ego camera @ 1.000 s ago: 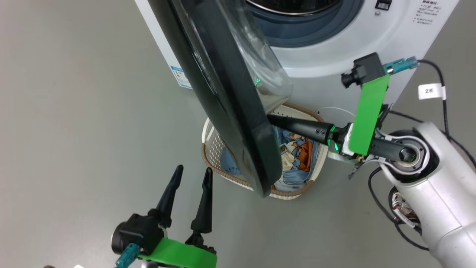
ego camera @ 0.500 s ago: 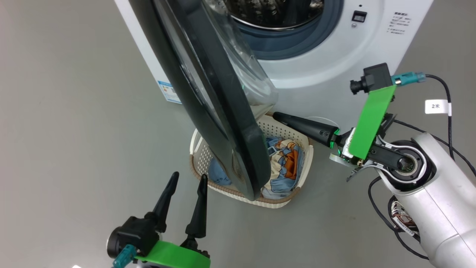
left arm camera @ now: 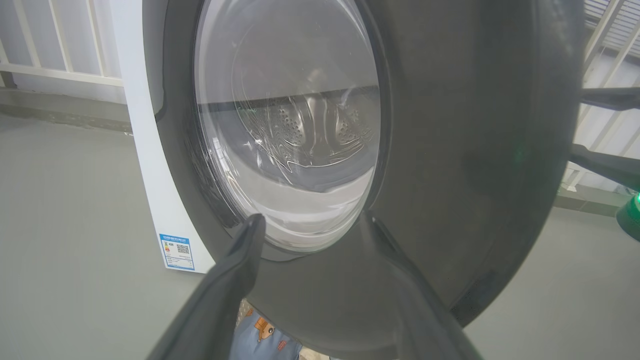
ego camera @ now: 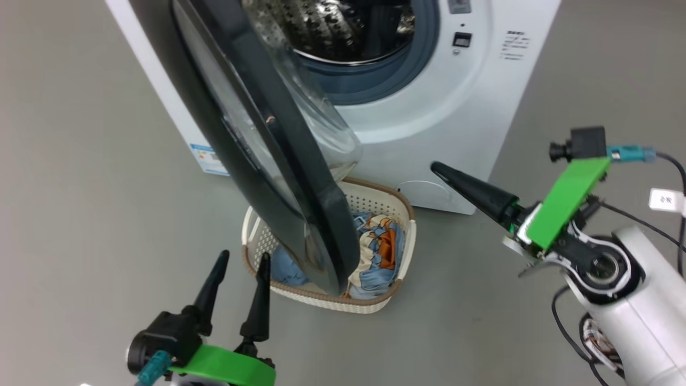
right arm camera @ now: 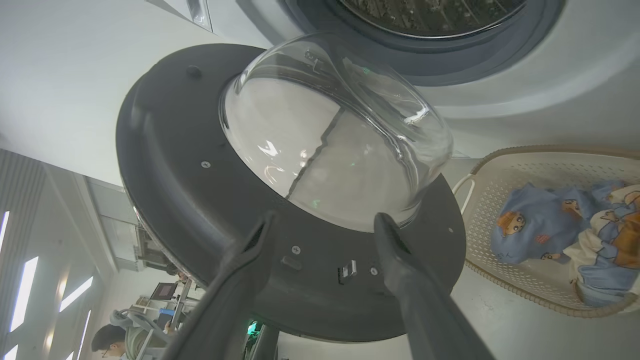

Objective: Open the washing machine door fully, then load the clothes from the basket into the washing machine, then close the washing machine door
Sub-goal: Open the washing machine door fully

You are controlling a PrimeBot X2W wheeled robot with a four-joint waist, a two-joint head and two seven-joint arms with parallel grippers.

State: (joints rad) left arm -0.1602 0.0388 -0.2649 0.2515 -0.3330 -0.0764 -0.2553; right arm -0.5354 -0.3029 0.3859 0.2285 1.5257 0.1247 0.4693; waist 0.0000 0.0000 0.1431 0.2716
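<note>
The washing machine [ego camera: 455, 107] stands at the top, its steel drum [ego camera: 343, 27] showing. The washing machine door [ego camera: 257, 150] hangs open, swung out edge-on over the basket [ego camera: 321, 303], which sits on the floor with the clothes [ego camera: 380, 252] in it. My right gripper [ego camera: 439, 170] is open to the right of the door, apart from it, pointing at the washer's lower front. Its own view has its fingers spread before the door's inner face [right arm camera: 200, 200] and glass bowl. My left gripper [ego camera: 241, 262] is open at the lower left, facing the door's outer face [left arm camera: 475, 150].
Grey floor lies all around the washer. A blue label [left arm camera: 176, 251] is on its front panel. White railings stand behind. A person [right arm camera: 107, 345] sits far off in the right wrist view. Cables hang by my right arm [ego camera: 632, 300].
My right gripper has opened and drawn back to the right, away from the door's edge. The head camera has shifted, showing more of the drum. The left gripper stays open.
</note>
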